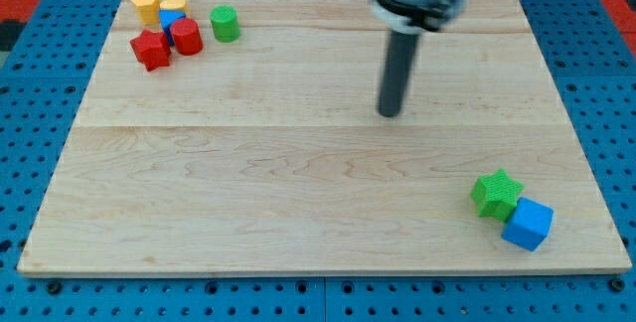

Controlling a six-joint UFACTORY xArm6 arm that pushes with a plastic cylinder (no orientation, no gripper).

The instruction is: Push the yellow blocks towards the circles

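— Two yellow blocks, is that right?

— Yes: a yellow hexagon (146, 5) and a second yellow block (174, 2), shape unclear, at the view's top left. They sit packed with a red star (151, 50), a red cylinder (186, 36) and a partly hidden blue block (172, 17); a green cylinder (225, 24) stands just beside.

— So the yellows are already near the circles?

— I'd judge so. My tip (390, 113) is moving over mid-board, well apart, touching nothing. No jaws exist; it's a bare rod.

— Anything else?

— One green star (496, 192) touching one blue cube (527, 225), bottom right.
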